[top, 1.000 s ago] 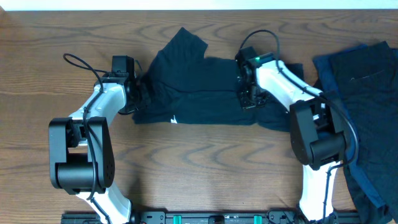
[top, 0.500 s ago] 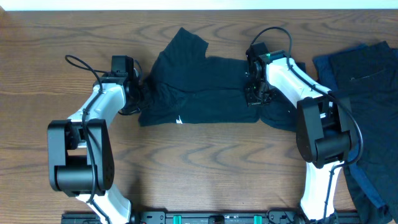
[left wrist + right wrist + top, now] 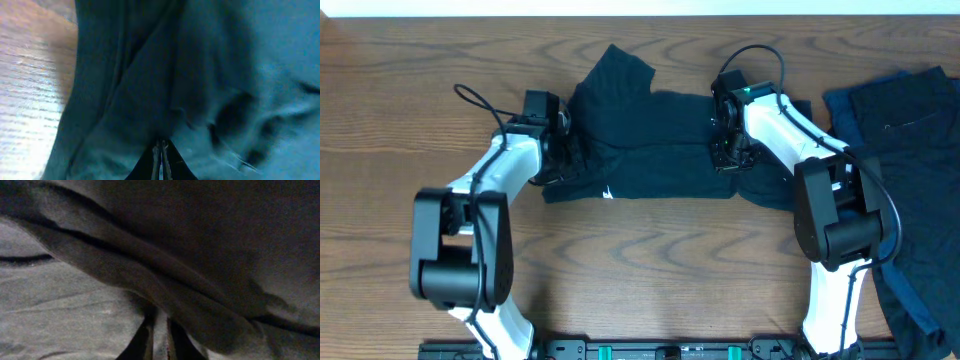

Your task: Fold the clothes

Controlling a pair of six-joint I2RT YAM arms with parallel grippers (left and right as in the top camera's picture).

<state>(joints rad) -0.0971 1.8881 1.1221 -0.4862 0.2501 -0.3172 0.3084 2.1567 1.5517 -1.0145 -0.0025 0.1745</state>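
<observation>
T-shirt (image 3: 650,145) lies spread on the table (image 3: 650,270), centre. I see the left gripper (image 3: 565,157) closed near its left edge, the right gripper (image 3: 725,152) slightly open at its right fold.

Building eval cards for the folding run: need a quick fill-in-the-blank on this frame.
1. The T-shirt carries a small ___ label.
2. The left gripper and the right gripper are both at the ___.
3. The pile of other clothes lies beside the ___ arm.
Missing words: white; T-shirt; right.
</observation>
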